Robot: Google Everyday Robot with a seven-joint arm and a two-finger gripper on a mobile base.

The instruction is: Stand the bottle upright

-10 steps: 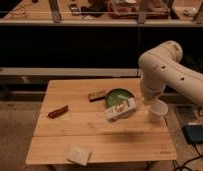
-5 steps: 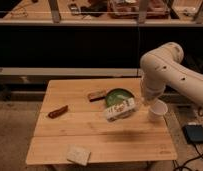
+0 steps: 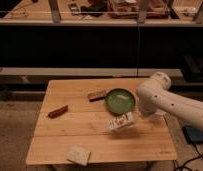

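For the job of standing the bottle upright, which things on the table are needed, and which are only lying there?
Belong to the job:
- bottle, tilted, near the green bowl
- gripper, at the bottle's right end, shut on it

Just lying about:
- green bowl
- brown bar, left of the bowl
- reddish object, left side
- tan block, front edge
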